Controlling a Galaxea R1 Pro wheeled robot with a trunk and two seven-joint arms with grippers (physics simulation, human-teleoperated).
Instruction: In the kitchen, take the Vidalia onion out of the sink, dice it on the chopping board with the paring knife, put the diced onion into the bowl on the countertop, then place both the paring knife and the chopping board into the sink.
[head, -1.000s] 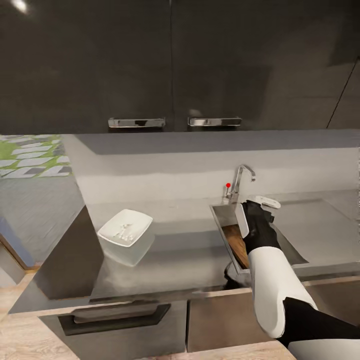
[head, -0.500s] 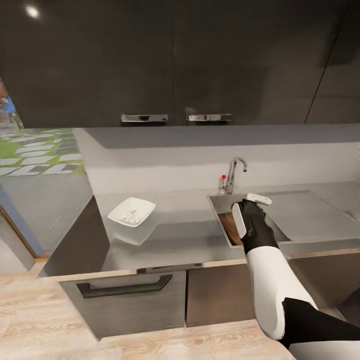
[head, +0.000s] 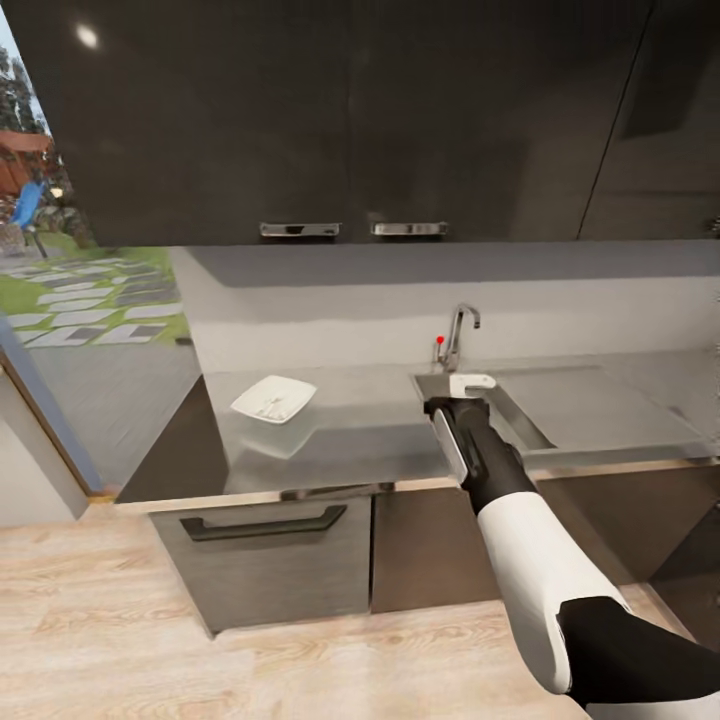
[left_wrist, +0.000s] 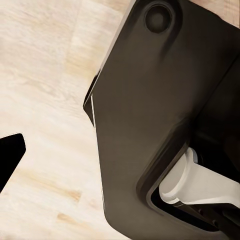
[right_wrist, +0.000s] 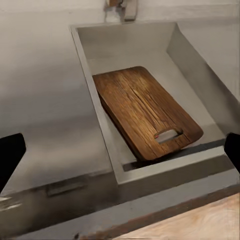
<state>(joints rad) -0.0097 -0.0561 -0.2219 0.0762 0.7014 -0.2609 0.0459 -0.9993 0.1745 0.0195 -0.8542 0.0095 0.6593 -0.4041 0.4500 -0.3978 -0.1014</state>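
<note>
Head view: the right arm runs from the lower right corner up toward the middle of the frame, white forearm first, then a black wrist, and ends at the right gripper (head: 462, 392), which hangs over the front left corner of the sink (head: 520, 425). One white finger (head: 470, 381) points toward the faucet (head: 455, 338) with its red dot, and the other lies along the wrist side; nothing is between them.

In the right wrist view the two dark fingertips sit at the far left and far right edges of the frame, spread wide, so the right gripper (right_wrist: 120, 150) is released and empty. Between them lies the chopping board (right_wrist: 146, 111), dark brown wood, resting inside the basin against its left wall, slightly tilted, with the slot handle hole toward the front rim. I cannot find the knife in any picture.

The bowl (head: 273, 399), white and squarish, stands on the countertop (head: 360, 430) left of the sink, well apart from it, with small pale pieces inside. Dark upper cabinets (head: 300, 120) fill the top of the head view, and a wooden floor (head: 130, 620) runs along the bottom.

In the left wrist view one dark fingertip of the left gripper (left_wrist: 11, 154) shows at the left edge, over the pale floor and beside a large black body part of the robot (left_wrist: 150, 115). Whether that gripper is spread or closed I cannot tell.
</note>
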